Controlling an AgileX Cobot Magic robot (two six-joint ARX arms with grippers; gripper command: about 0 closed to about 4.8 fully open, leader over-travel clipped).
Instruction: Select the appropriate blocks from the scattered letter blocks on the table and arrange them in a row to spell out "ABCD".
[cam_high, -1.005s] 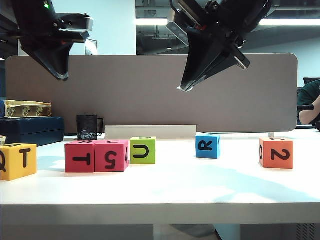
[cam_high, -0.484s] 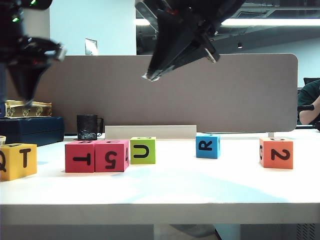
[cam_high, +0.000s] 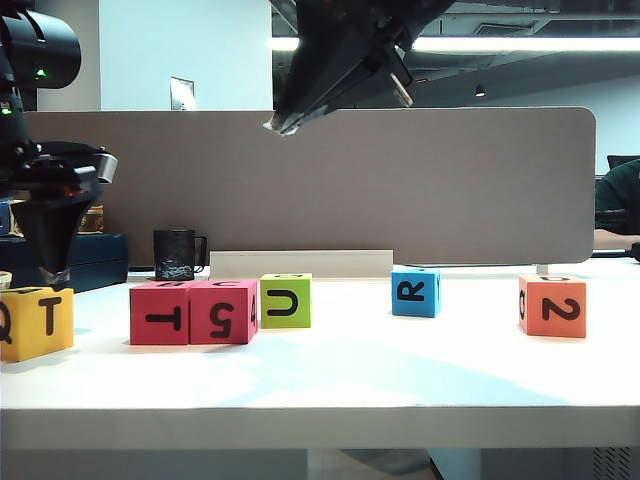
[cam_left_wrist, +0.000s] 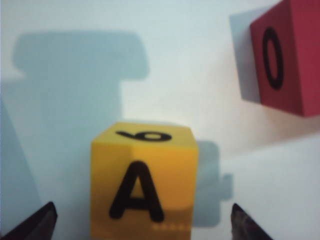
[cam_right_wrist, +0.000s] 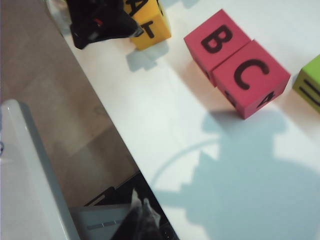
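The left gripper (cam_high: 47, 272) has dropped from high above the white table (cam_high: 330, 375) to hover just over the yellow foam cube (cam_left_wrist: 144, 180), its fingers (cam_left_wrist: 35, 224) now spread wide either side of the cube's A face. That suggests the A is next to be moved beside the two touching red foam cubes, B (cam_right_wrist: 216, 41) and C (cam_right_wrist: 250, 76). The right gripper (cam_high: 282, 124), jaws closed and empty, has swung left, high above the lime-green U cube (cam_high: 285, 300). The orange foam cube (cam_high: 552, 305) waits far right.

Yellow block (cam_high: 37, 322) (black letters), white table (cam_high: 400, 370)
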